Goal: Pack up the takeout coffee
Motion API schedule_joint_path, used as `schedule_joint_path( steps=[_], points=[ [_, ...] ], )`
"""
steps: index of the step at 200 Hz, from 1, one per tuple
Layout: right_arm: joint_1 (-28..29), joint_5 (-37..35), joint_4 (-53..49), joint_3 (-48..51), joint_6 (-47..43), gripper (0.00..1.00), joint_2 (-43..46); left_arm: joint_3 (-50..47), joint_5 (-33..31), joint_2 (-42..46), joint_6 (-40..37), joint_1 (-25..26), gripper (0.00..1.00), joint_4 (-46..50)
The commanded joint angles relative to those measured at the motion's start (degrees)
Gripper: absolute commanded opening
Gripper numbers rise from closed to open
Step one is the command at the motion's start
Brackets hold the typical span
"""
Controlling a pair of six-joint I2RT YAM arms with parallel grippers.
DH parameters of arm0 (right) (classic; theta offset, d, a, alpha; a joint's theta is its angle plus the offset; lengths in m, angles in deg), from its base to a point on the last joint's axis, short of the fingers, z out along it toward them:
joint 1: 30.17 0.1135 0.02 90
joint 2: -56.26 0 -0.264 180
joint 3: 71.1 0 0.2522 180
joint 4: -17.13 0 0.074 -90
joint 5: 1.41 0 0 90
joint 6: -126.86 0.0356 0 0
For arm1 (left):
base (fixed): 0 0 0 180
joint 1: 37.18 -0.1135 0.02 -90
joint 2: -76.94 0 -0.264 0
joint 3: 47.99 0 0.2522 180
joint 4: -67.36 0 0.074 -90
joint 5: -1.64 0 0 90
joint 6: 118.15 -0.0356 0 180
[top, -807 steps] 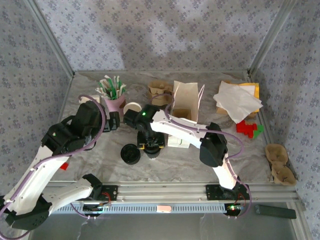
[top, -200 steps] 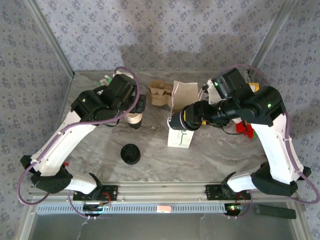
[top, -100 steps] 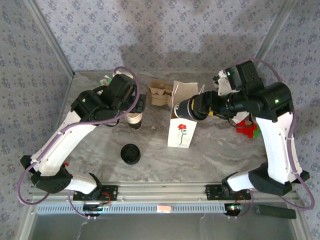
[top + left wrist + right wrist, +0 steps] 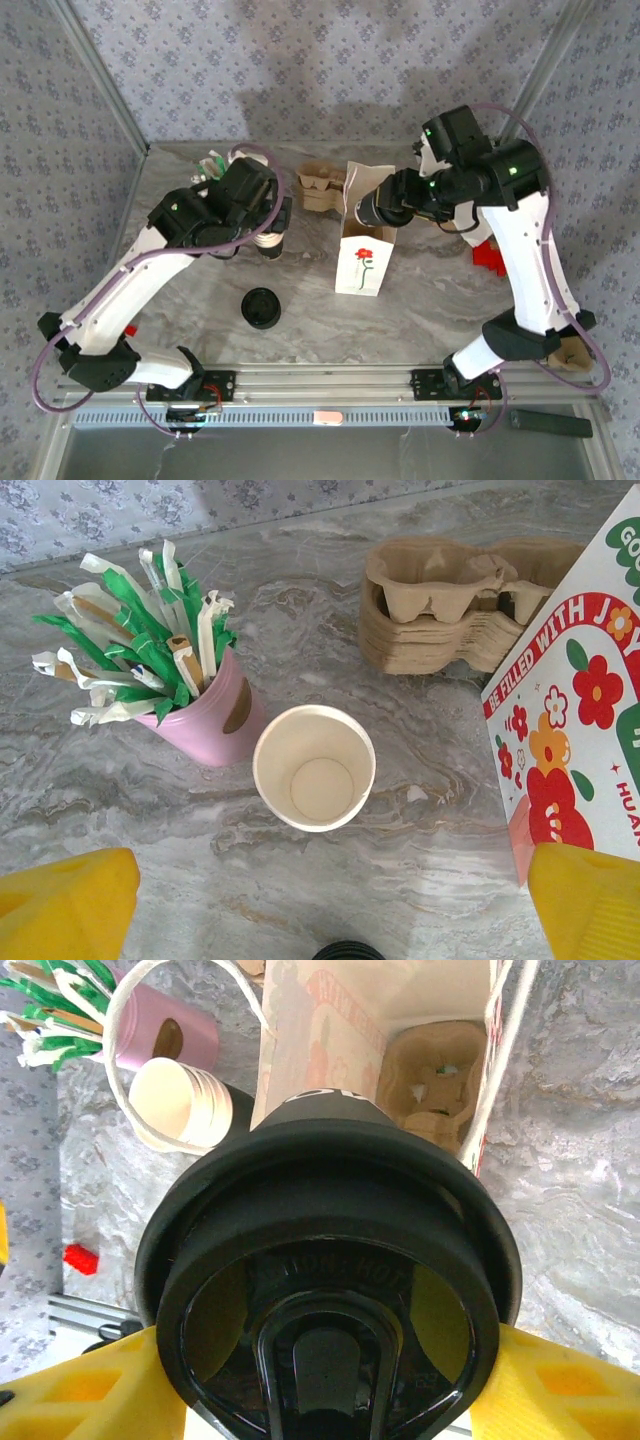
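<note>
The takeout coffee (image 4: pixel 330 1290), a cup under a black lid, sits between the yellow fingers (image 4: pixel 100 1390) of my right gripper (image 4: pixel 330 1385), which is shut on it. In the top view the coffee (image 4: pixel 372 212) hangs tilted above the open mouth of the white flowered paper bag (image 4: pixel 362 262). Inside the bag (image 4: pixel 330 1020) lies a brown cardboard cup carrier (image 4: pixel 435 1075). My left gripper (image 4: pixel 325 905) is open over the table, just near of the lidless cup stack (image 4: pixel 314 767). In the top view it (image 4: pixel 272 228) hovers over that stack (image 4: pixel 268 242).
A pink cup of wrapped straws (image 4: pixel 205 715) stands beside the stack. Brown cardboard carriers (image 4: pixel 450 605) lie behind, left of the bag (image 4: pixel 585 700). A low pile of black lids (image 4: pixel 261 308) sits toward the front. Red blocks (image 4: pixel 490 258) lie at the right.
My right gripper has carried the coffee from in front of the bag up and back to above its opening. The left arm shifted slightly and stays open.
</note>
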Motion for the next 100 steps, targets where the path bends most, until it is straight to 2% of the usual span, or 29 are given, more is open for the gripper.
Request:
schedule_joint_path(
  steps=[1, 53, 100],
  points=[
    [1.72, -3.28, -11.04, -2.09, 1.58, 0.64, -1.91, -1.62, -1.18, 2.54, -0.90, 0.21, 1.00, -2.31],
    [5.13, -5.98, -11.13, -3.28, 3.83, 0.64, -6.04, -6.78, -1.36, 6.19, -0.97, -0.22, 1.00, -4.53],
    [5.91, -7.85, -11.09, -2.65, 3.86, 0.64, -9.28, -10.65, -1.26, 9.41, -0.73, -0.97, 1.00, -5.63]
  ],
)
